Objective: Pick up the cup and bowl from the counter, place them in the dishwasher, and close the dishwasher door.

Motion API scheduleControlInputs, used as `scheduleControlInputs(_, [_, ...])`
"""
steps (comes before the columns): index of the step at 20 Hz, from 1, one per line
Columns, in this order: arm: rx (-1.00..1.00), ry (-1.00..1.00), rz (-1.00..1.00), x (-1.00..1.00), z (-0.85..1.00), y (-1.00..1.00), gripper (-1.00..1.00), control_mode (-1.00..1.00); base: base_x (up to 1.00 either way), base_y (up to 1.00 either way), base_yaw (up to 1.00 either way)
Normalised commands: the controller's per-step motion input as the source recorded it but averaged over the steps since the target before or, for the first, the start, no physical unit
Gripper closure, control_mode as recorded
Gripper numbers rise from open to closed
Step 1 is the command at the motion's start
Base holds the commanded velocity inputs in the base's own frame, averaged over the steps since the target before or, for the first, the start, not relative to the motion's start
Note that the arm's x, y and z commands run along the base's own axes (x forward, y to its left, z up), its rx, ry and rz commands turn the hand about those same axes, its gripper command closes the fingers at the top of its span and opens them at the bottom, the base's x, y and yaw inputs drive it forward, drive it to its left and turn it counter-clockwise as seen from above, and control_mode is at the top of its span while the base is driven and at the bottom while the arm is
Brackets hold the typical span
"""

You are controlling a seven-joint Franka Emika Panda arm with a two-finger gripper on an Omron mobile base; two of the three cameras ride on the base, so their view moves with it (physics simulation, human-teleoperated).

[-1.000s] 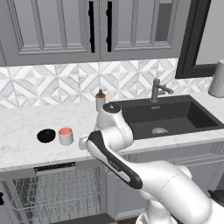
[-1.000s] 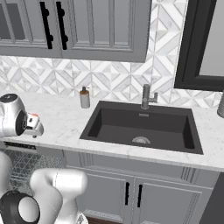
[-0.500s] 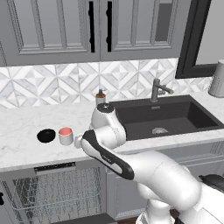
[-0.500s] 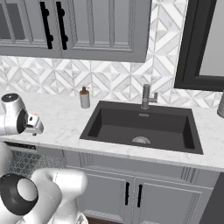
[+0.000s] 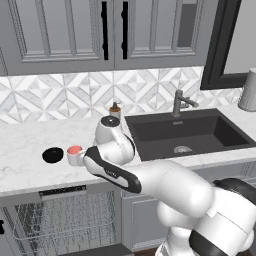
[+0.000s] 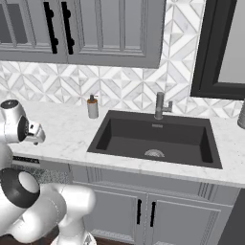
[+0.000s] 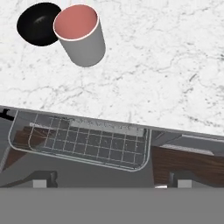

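Observation:
On the white marble counter [image 5: 30, 140] the cup [image 5: 74, 155], grey-white outside and salmon-red inside, stands upright. The black bowl [image 5: 52, 155] sits just to its left, close beside it. In the hand view the cup [image 7: 81, 35] and bowl [image 7: 38, 24] lie at the top left, and my gripper [image 7: 111, 180] is open and empty. It hovers over the counter's front edge, short of the cup. The hand [image 6: 33, 134] also shows at the far left. Below the counter the dishwasher [image 5: 62, 191] stands open, its wire rack [image 7: 83, 140] showing. I can make out its door, folded down.
A soap bottle [image 5: 115, 110] with a brown pump stands against the backsplash behind my wrist. The dark sink [image 5: 190, 132] and its faucet [image 5: 179, 102] lie to the right. A grey vessel [image 5: 248, 90] sits at the far right. Grey cabinets hang above.
My wrist has swung steadily left along the counter's front, closer to the cup. The jaws stayed open. The cup and bowl have not moved.

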Motion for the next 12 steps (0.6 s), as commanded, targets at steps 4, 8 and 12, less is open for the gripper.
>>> scheduleControlInputs(4, [0.0, 0.03, 0.0, 0.31, -0.06, 0.11, -1.0, -1.0, 0.0, 0.0, 0.0])
scheduleControlInputs(8, [0.0, 0.0, 0.0, 0.2, -0.06, 0.01, -1.0, -1.0, 0.0, 0.0, 0.0])
scheduleControlInputs(12, [0.0, 0.0, 0.0, 0.24, -0.05, 0.06, -1.0, -1.0, 0.0, 0.0, 0.0])
